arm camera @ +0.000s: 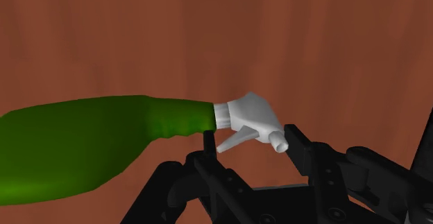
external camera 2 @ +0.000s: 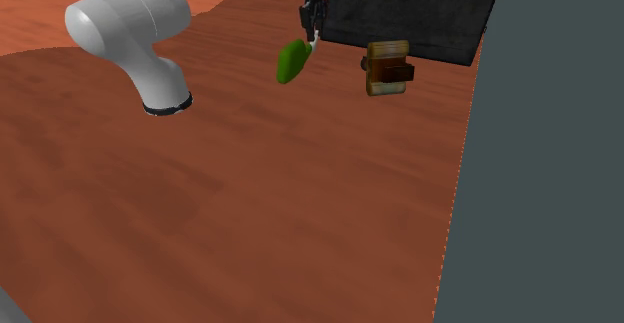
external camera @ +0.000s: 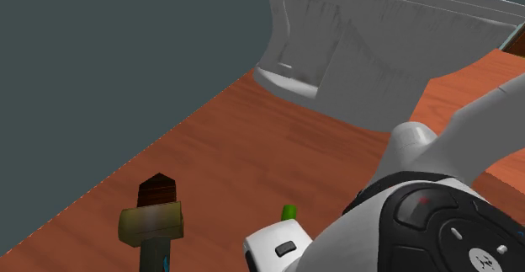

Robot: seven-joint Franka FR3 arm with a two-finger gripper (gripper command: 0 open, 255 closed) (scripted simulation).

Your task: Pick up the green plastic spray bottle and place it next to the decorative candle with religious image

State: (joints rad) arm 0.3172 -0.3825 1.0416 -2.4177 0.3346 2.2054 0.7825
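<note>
1. Wrist view: green spray bottle point(arm camera: 83, 146) lying crosswise under the claw point(arm camera: 250, 145), its white spray head point(arm camera: 248, 115) caught between the two black fingers point(arm camera: 300, 150).
2. Fingers partly open, only as far as the head's width: one tip against the neck beside the trigger, the other against the nozzle. Closed on the bottle and on nothing else.
3. Green body reaching out sideways, well past the claw, with red-brown wooden floor point(arm camera: 312, 42) behind it.
4. Second exterior view: claw pointing down near the top edge, bottle hanging from it by the head, tilted, green body slanting down toward that view's left.
5. Cannot tell whether the bottle's low end touches the floor or hangs just clear.
6. Same view: candle point(external camera 2: 388, 68) to the right of the bottle, near it but apart, a squat tan-and-brown thing lying just in front of a dark box point(external camera 2: 410, 11).
7. White arm point(external camera 2: 130, 21) bending in from the upper left; flat dark grey wall point(external camera 2: 540, 171) down the right side.
8. Shoulder view: arm and white hand point(external camera: 282, 247) across the lower right, a small green sliver of the bottle showing just above the hand.
9. Candle lying on its side at the lower left there, olive-brown band around the middle, darker brown top, well to the left of the green sliver.
10. Farther back, a pale grey piece of furniture point(external camera: 370, 51) on the floor, grey wall along the left.
</note>
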